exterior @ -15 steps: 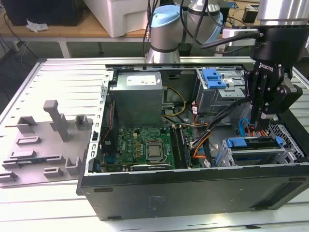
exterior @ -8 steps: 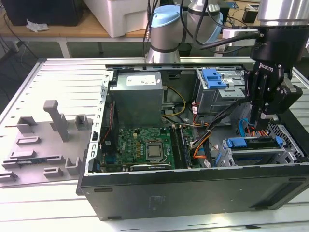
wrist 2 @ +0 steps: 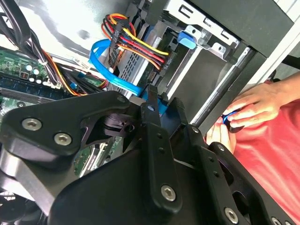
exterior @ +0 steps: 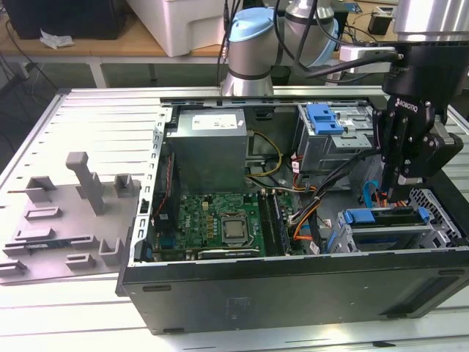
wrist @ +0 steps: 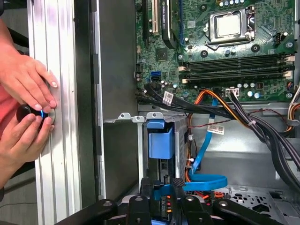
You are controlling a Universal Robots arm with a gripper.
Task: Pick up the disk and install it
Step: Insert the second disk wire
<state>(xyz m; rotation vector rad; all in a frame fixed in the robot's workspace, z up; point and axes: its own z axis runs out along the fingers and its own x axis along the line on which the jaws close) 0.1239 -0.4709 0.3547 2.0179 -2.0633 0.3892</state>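
"Blue plastic is what I am looking at. See it? That is the frame around the disk (wrist: 161,140)."

"Where is the disk sitting?"

"It is standing on its edge inside the metal cage (exterior: 381,238), at the front corner of the open computer case (exterior: 293,293), on the exterior view's right. In the exterior view I am seeing it as a blue strip (exterior: 370,217) along the top of the cage."

"What is the gripper (wrist: 161,183) doing?"

"It is reaching down at one end of the disk. In both wrist views the two fingers are sitting very close together, with a thin bit of blue between them (wrist 2: 163,104). So I am thinking it is up at the blue flat cable. The disk's frame is just below that spot, so I am not fully sure."

"Is the disk heavy?"

"I am guessing it is a bit heavy for its size, and hard. It is not going to bend. The metal face is smooth, so it could be slipping. The plastic sides are better for holding. That thin edge is where I am wanting the fingers."

"Can it break?"

"I am thinking yes, if it is bumped or dropped. The cage is a tight fit too, so a tilted disk could be getting stuck."

"Whose hand (wrist: 26,77) is that?"

"A person is resting both hands on the table beside the case, holding something small and black."
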